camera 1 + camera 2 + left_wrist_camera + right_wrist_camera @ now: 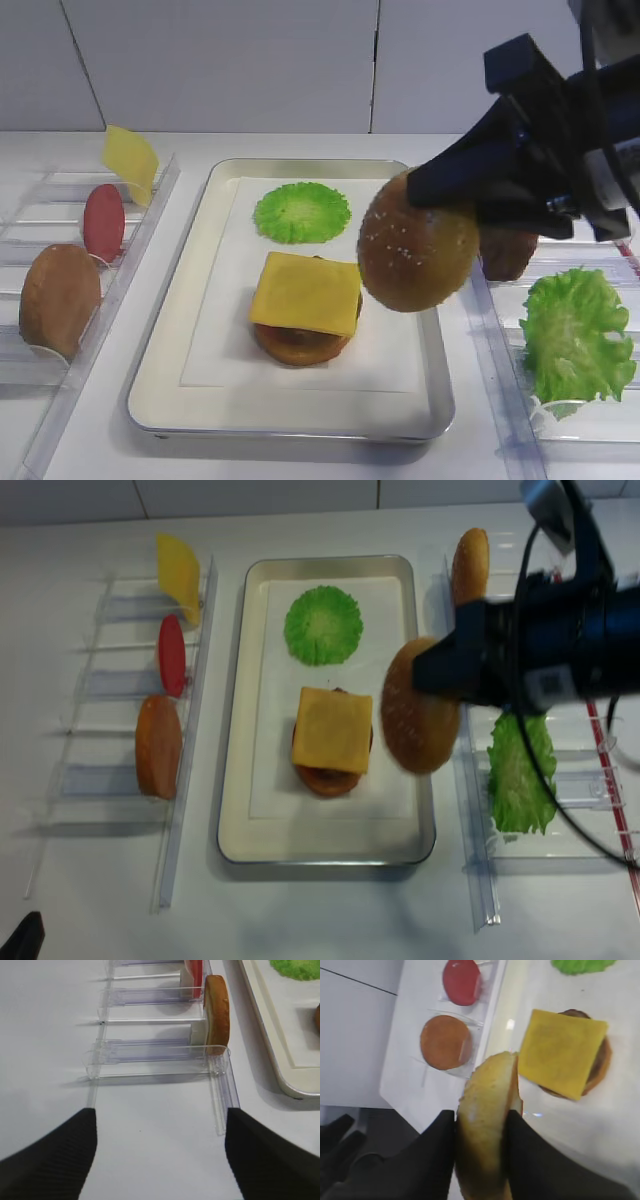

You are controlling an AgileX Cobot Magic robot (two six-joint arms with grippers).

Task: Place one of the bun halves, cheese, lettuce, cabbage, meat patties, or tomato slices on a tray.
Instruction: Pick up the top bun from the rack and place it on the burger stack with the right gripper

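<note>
My right gripper [482,1119] is shut on the sesame bun half [417,255], held on edge between the black fingers [435,1155]. The bun hangs over the right rim of the silver tray [170,330], above its white lining. On the tray lie the frilled green cabbage disc [301,212] and a yellow cheese square [305,292] on top of a brown round piece [300,347]. The lettuce leaf [577,335] stands in the right rack. A red tomato slice [103,222] stands in the left rack. My left gripper [160,1155] is open over bare table.
The clear left rack [150,1052] also holds a yellow cheese slice [130,160] and a flat orange-brown disc [58,298]. A golden bun piece [470,565] stands at the back of the right rack [470,810]. Both racks flank the tray closely.
</note>
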